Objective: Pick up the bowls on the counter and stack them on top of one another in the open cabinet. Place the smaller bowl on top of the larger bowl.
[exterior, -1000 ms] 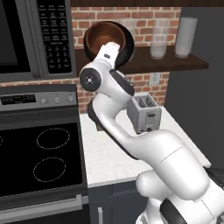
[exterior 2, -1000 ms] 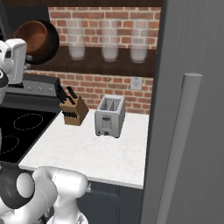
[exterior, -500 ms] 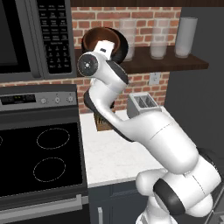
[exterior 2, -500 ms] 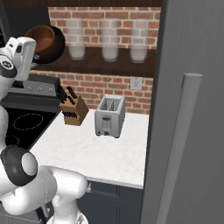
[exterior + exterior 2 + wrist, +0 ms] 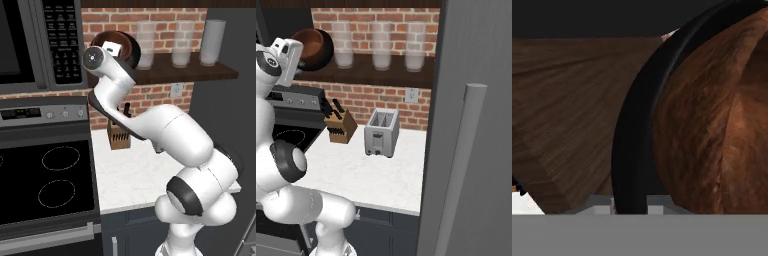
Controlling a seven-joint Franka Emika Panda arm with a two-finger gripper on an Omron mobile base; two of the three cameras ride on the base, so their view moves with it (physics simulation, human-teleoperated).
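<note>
Hovering at the shelf's left end, the gripper (image 5: 116, 48) sits right against the bowls; the rim is between the fingers. The smaller bowl (image 5: 712, 120) nests inside the larger bowl (image 5: 632, 135), both held tilted in the gripper, left of the glass jars (image 5: 381, 47). Stack is not yet seated, probably why the hand stays close. Counter (image 5: 371, 170) holds only knife block (image 5: 340, 127) and toaster (image 5: 381, 132).
</note>
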